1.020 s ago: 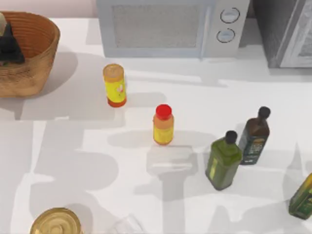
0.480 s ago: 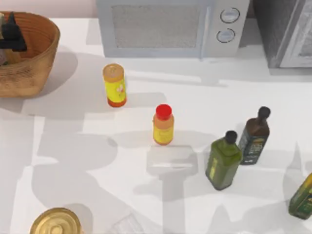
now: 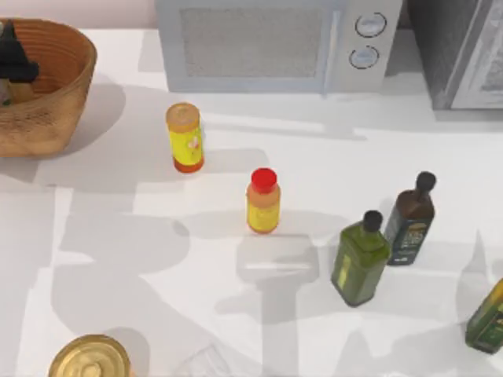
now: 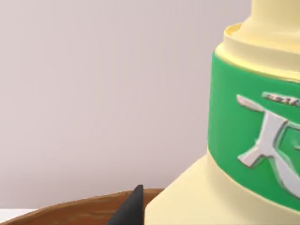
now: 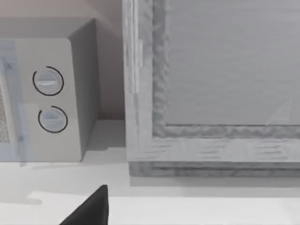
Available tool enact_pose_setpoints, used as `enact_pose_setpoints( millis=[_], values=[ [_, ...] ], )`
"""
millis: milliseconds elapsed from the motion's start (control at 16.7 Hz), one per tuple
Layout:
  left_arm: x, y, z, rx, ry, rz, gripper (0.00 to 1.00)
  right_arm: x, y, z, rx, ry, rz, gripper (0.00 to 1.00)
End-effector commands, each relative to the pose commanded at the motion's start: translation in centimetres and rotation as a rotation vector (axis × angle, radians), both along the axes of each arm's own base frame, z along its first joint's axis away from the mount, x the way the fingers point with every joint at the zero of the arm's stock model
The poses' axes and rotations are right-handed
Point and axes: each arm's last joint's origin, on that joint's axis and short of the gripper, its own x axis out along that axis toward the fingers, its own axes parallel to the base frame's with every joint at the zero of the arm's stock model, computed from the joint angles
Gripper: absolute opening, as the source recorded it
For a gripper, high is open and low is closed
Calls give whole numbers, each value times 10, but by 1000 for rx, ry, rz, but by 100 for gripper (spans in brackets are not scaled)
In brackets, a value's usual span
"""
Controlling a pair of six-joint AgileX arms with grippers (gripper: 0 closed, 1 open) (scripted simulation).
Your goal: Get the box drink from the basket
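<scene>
One tin (image 3: 90, 357) with a gold lid sits at the table's (image 3: 141, 259) near edge, and none of what stands on the open table is what the task wants: three dark oil bottles (image 3: 360, 259) are grouped toward the right, a yellow bottle with a red cap (image 3: 262, 202) stands at the middle, and a yellow bottle with a tan cap (image 3: 185, 138) stands a little farther back and to the left. Farther still, at the far left corner, is the basket (image 3: 59, 94), with the left gripper (image 3: 16, 67) down inside it, beside its left wall. The left wrist view has the box drink (image 4: 262, 140) hard up against that gripper, upright, its green band well above the basket rim. Whether the gripper has closed on the carton or is merely set around it, I cannot tell. My reading is that the reach is done and the carton is at the point of being taken, but it is not yet clear of the basket, so lifting it out and setting it down are left. The right gripper (image 5: 89, 211) is idle at the right side, facing the grey cabinet at the back, and I cannot tell how far open it is.
</scene>
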Motion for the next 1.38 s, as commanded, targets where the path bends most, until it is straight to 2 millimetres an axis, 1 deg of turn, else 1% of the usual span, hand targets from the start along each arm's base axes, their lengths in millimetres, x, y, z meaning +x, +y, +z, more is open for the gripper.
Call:
enact_pose_setpoints(
  millis=[420, 480, 900, 960, 1080, 1200, 1380],
  values=[
    [0, 0, 0, 0, 0, 0, 2, 0, 0, 0, 0, 0, 0, 100],
    [0, 0, 0, 0, 0, 0, 0, 0, 0, 0, 0, 0, 0, 100],
    [0, 0, 0, 0, 0, 0, 0, 0, 0, 0, 0, 0, 0, 100],
    [-1, 2, 8, 7, -20, 6, 0, 0, 0, 0, 0, 0, 0, 100],
    [-1, 2, 9, 5, -14, 6, 0, 0, 0, 0, 0, 0, 0, 100],
    [1, 3, 18, 3, -11, 7, 0, 0, 0, 0, 0, 0, 0, 100],
    [7, 4, 46, 6, -26, 7, 0, 0, 0, 0, 0, 0, 0, 100]
  ],
)
